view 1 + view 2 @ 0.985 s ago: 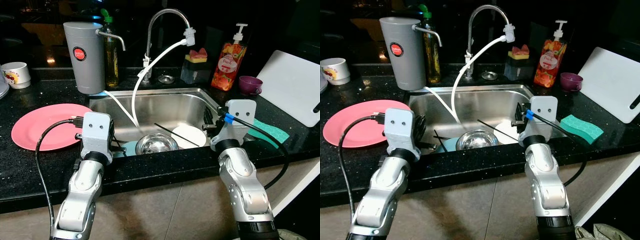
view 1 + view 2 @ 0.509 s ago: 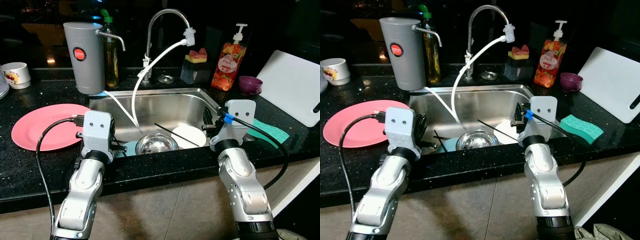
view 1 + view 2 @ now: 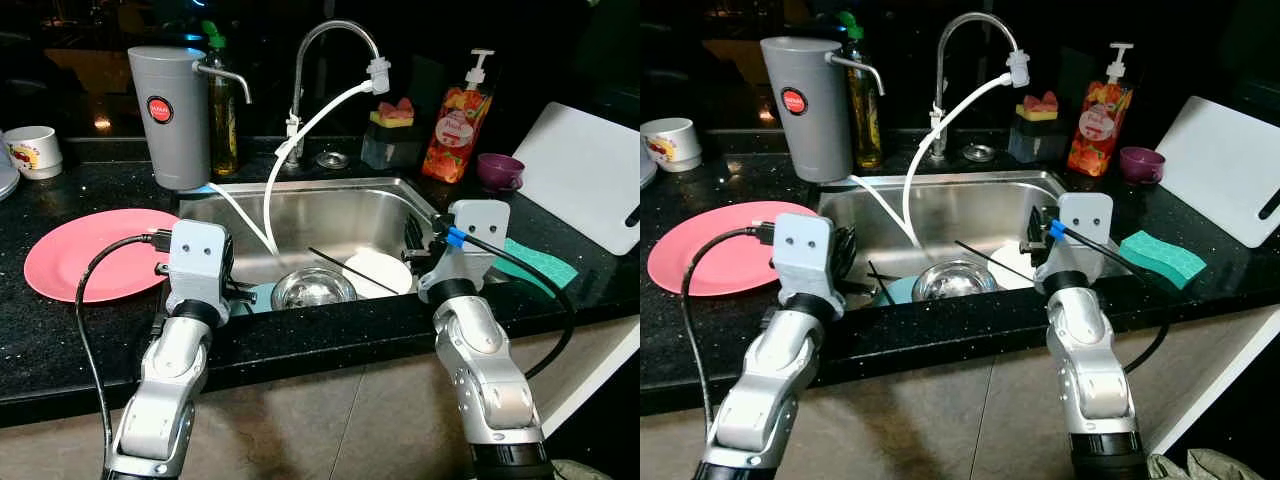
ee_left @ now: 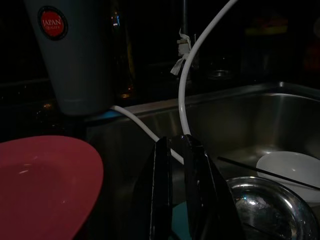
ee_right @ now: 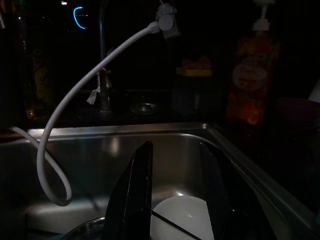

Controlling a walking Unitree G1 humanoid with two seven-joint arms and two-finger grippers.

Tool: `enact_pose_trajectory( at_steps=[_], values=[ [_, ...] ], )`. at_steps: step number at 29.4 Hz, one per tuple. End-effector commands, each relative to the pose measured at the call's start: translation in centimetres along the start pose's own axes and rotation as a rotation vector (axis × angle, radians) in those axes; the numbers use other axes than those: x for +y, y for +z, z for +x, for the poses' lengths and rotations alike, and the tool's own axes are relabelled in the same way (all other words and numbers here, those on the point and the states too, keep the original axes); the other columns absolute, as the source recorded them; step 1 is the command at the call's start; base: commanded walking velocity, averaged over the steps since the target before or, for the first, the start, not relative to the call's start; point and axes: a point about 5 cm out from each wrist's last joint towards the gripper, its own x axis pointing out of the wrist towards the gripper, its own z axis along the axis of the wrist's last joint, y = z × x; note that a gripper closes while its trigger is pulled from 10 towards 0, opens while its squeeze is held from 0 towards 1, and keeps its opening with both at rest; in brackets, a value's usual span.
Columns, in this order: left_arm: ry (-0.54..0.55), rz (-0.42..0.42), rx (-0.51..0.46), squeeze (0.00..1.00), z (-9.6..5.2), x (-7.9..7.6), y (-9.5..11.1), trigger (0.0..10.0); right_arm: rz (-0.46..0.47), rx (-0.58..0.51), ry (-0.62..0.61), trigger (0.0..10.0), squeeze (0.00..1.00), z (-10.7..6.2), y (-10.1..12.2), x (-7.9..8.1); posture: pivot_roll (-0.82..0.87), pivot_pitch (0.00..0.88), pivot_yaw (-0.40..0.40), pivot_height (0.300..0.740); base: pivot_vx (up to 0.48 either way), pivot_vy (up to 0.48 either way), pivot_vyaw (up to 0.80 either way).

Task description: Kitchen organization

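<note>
Stainless steel sink [image 3: 330,205] is holding dirty dishes: shiny metal bowl [image 3: 313,288], round white plate [image 3: 377,271], probably awaiting sorting. Left gripper [image 4: 176,165] hovering at front rim, jaws nearly together, empty. Right gripper [image 5: 176,185] poising above plate, jaws apart, empty. Round pink plate [image 3: 92,252] resting on black counter [image 3: 60,330].

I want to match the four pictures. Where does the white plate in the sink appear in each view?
Left eye view: white plate in the sink's right part, beside the steel bowl.
Right eye view: partly behind the right gripper, right of the bowl.
Left wrist view: low at the right edge.
Right wrist view: bottom centre, between the fingers.
Shared landmark: the white hose hanging from the faucet.
</note>
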Motion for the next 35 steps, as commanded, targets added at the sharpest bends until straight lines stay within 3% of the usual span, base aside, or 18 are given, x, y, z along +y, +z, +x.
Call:
enact_pose_trajectory(
  at_steps=[1,8,18,35],
  values=[
    [-0.006,-0.008,-0.002,0.00,0.1,-0.3,0.0,10.0,0.007,0.005,-0.010,10.0,0.00,-0.1,-0.1,-0.2,0.15,0.076,-0.069,0.740,0.000,0.000,0.00],
    [-0.005,-0.009,-0.004,0.00,0.2,-0.3,0.1,10.0,0.006,0.005,-0.018,10.0,0.00,0.0,-0.1,-0.4,0.15,0.079,-0.068,0.740,0.000,0.000,0.00],
    [0.025,0.014,-0.011,0.00,0.6,0.9,0.3,10.0,0.004,0.006,-0.020,10.0,0.00,0.0,-0.1,-0.5,0.15,0.088,-0.074,0.740,0.000,0.000,0.00],
    [0.025,0.011,-0.014,0.00,0.7,0.8,0.3,10.0,0.003,0.010,-0.018,10.0,0.00,0.0,-0.1,-0.5,0.15,0.091,-0.077,0.740,0.000,0.000,0.00]
  ],
)
